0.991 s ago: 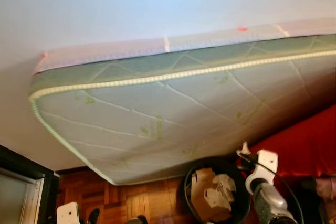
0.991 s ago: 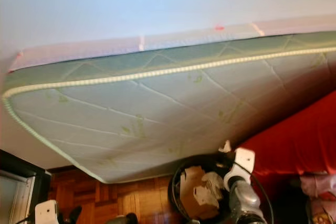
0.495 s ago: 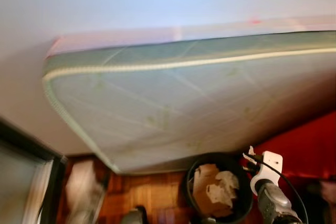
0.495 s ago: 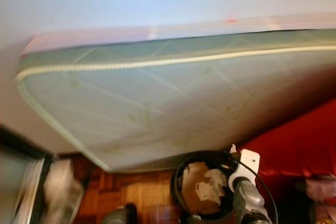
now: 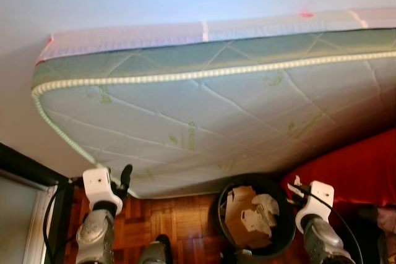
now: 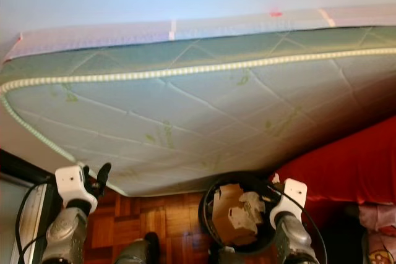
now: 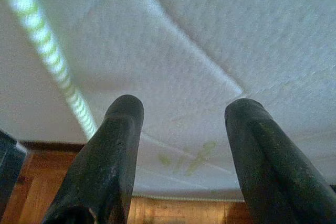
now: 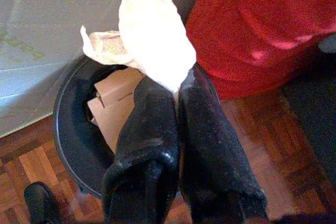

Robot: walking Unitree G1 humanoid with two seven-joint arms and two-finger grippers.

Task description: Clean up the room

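While the left gripper (image 7: 181,129) gapes, the right gripper (image 8: 176,90) pinches crumpled white paper (image 8: 152,38) over the bin (image 5: 223,199), lower right.

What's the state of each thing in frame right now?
Left gripper: open, empty, raised toward the mattress.
Right gripper: shut on crumpled white paper, held by the bin's rim.
Round black bin: upright, holding cardboard scraps.
Green quilted mattress: leaning against the wall.

Bin (image 5: 279,239) on floor (image 5: 179,227), mattress (image 5: 216,115) behind.
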